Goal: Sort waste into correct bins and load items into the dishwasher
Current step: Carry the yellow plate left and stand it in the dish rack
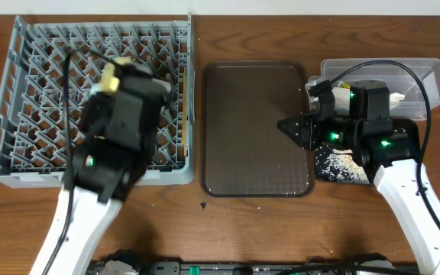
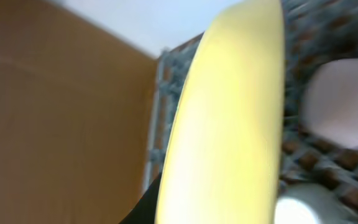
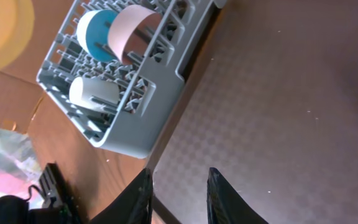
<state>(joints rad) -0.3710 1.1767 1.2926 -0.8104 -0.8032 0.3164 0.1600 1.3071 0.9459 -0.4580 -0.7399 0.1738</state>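
The left gripper [image 1: 121, 72] hangs over the middle of the grey dish rack [image 1: 6, 156]. Between its fingers the yellow plate [image 2: 229, 112] stands on edge and fills the wrist view, blurred. The fingers clamp the plate. Past the plate, on the side away from the fingers, a pink bowl [image 3: 132, 28] and a light blue bowl [image 3: 95, 34] stand on edge side by side among the pegs. The small white cup [image 3: 92, 90] lies in a row near them.

The brown serving tray [image 1: 254, 130] lies just beside the rack. The right gripper [image 3: 179, 196] is over the tray's right edge, its tips aimed toward the rack. Its two fingers [image 3: 140, 199] stand a narrow gap apart with nothing between them, and the tray's patterned surface is directly beneath. Behind the fingers, under the wrist, sits the black tray [image 1: 411, 131] with whitish rice scraps [image 1: 334, 159] in it, and farther back again is the clear tub [image 1: 430, 76].
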